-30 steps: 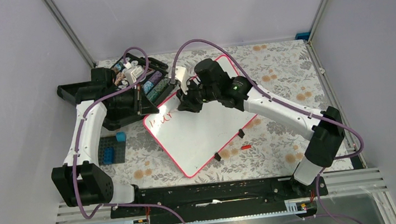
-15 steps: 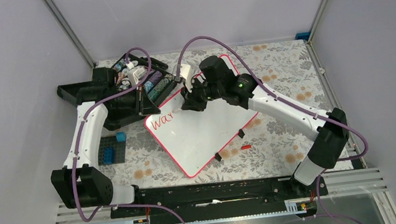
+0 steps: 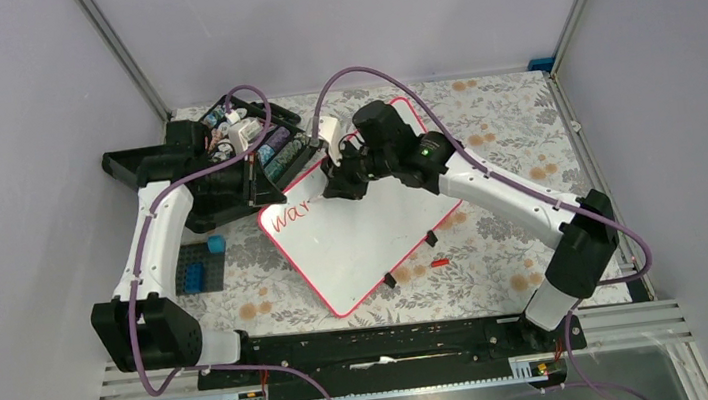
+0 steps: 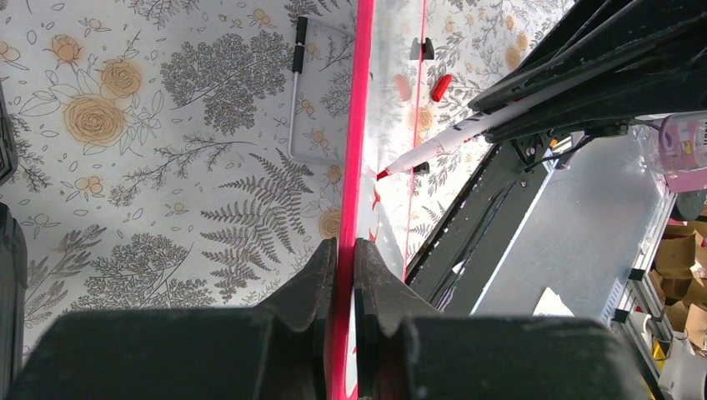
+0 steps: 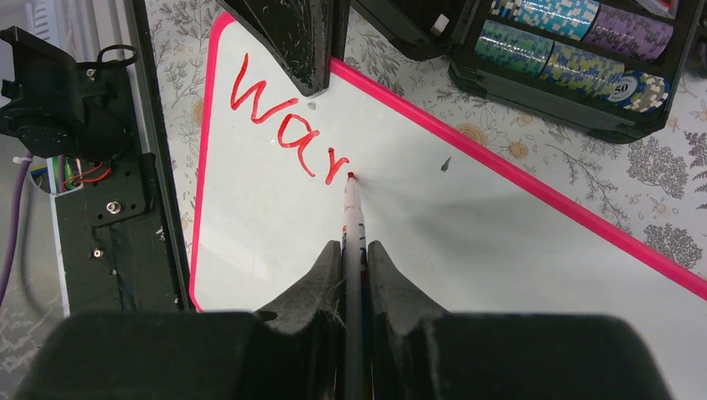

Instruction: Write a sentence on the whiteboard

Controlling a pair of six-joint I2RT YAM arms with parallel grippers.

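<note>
Sentence (image 5: 288, 125) grown to "War", right fingers (image 5: 313, 287) pinching marker (image 5: 353, 221), tip on whiteboard (image 5: 467, 258)

whiteboard (image 3: 365, 244) looks smooth and glossy with a shiny pink rim, tabletop (image 3: 503, 133) cover is a matt floral print, marker (image 5: 353, 217) barrel's smooth white plastic

From the right wrist, the rear of the marker (image 5: 353, 225) is hidden inside the right gripper (image 5: 354, 246), and the board (image 5: 433, 250) and case (image 5: 542, 96) are cut off by the frame. In the top view, the marker is concealed under that gripper, the board's far corner by the arm (image 3: 489, 185), and the writing (image 5: 288, 125) is small but can be read. From the left wrist, the board is seen edge-on, its face barely shown, and its rim is lost between the fingers of the left gripper (image 4: 344, 243).
</note>
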